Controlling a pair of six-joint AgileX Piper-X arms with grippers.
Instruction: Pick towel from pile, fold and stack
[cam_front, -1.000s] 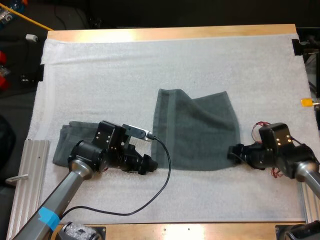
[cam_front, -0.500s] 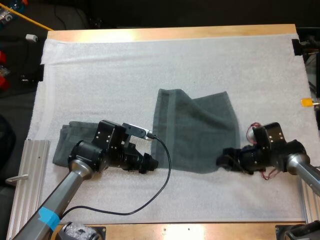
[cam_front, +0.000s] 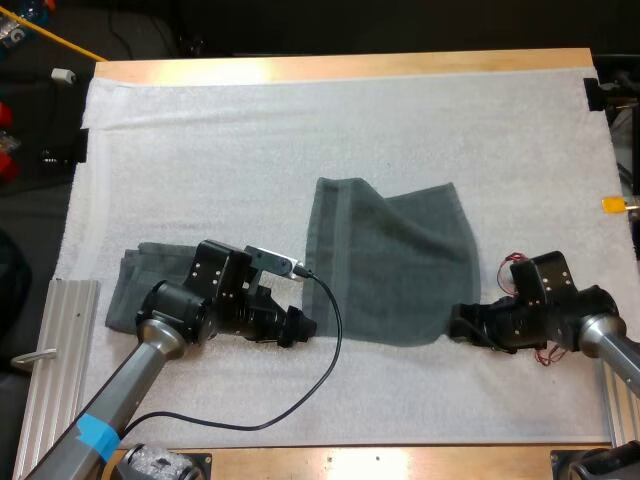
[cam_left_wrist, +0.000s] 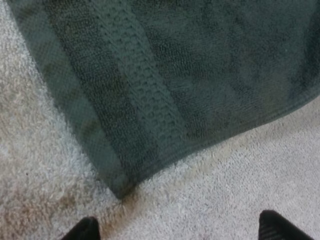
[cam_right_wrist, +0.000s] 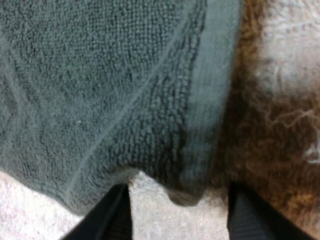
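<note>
Two dark grey-green towels are seen on the white mat (cam_front: 300, 130) that covers the wooden bench (cam_front: 340, 66). A spread towel (cam_front: 395, 265) lies flat near the middle of the mat, with one layer apparently folded across another at a slant. A second towel (cam_front: 128, 292) lies well apart from it toward the left side and is partly covered by the left arm; whether it is folded or merely bunched cannot be told with certainty. The left claw (cam_front: 303, 327) is held well above the mat, just beside the near left corner of the spread towel. In the left wrist view its two black fingers are spread wide and clear of the towel's corner, with bare mat between them. The right claw (cam_front: 458, 323) is placed at the near right corner of the spread towel. In the right wrist view its fingers are parted, and the towel's hemmed corner lies just ahead of the gap, not pinched.
</note>
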